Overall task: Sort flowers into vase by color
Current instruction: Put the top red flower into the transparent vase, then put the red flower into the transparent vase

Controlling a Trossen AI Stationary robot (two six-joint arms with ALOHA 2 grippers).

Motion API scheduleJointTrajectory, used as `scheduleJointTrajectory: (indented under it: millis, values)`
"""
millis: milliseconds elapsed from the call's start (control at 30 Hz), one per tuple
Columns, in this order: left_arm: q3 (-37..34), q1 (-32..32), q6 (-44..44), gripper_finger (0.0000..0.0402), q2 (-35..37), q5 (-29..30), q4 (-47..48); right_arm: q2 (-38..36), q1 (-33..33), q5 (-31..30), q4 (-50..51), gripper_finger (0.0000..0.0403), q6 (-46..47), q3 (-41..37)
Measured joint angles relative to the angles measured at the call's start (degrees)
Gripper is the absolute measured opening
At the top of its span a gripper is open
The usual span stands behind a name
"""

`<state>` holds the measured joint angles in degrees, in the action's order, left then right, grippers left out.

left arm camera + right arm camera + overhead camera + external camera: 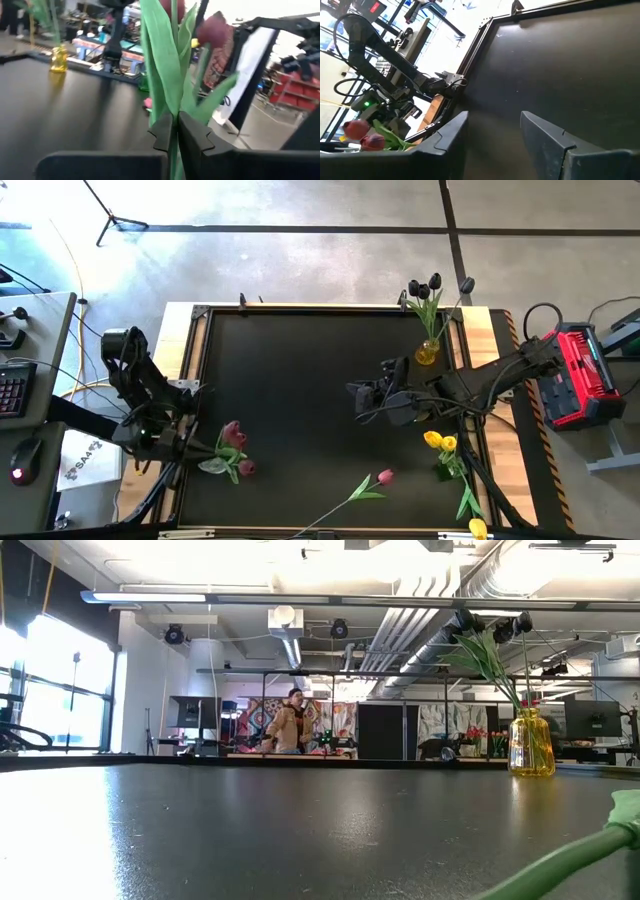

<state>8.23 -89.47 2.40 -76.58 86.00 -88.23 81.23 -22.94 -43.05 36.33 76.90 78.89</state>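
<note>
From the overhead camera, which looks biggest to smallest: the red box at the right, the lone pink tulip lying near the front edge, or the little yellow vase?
1. Red box, clearly largest.
2. Lone pink tulip, long-stemmed but thin.
3. Yellow vase, smallest; the dark tulips standing in it are not counted.

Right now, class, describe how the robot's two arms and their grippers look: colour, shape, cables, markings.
Both arms are dark, jointed, with black cables looping beside them. The left gripper has two flat black fingers with notched, stepped tips. The right gripper has matching broad dark fingers. No markings are legible.
</note>
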Motion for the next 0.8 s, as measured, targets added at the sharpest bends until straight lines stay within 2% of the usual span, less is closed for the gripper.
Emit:
scheduleJointTrajectory:
  millis: [167, 333, 433, 533, 633, 800]
  values:
    - [0.0, 0.0, -3.04, 0.0044, 0.0, 3.1, -0.13, 0.0, 0.0, 0.08, -0.87, 0.0167, -0.87, 0.0]
    - [0.0, 0.02, -4.3, 0.0103, 0.03, 4.07, -0.54, 0.0, 0.02, 2.94, -0.83, 0.0167, -1.4, 0.0]
    - [0.0, 0.02, -4.26, 0.0141, 0.82, 4.08, -1.64, 0.04, 0.11, 7.21, 0.0, 0.0167, -3.59, 0.04]
    - [0.0, -0.01, -3.23, 0.017, 3.12, 4.06, -1.68, 0.18, 0.44, 14.73, 2.03, 0.0167, -5.42, 0.07]
    - [0.0, -0.44, -0.06, 0.0185, 6.9, 4.07, -1.69, 0.2, 0.44, 19.68, 2.91, 0.0167, -9.23, 0.07]
    - [0.91, -0.61, 14.48, 0.0184, 14.65, 4.08, -1.7, 0.83, -0.46, 26.45, 4.06, 0.0167, -15.48, 0.07]
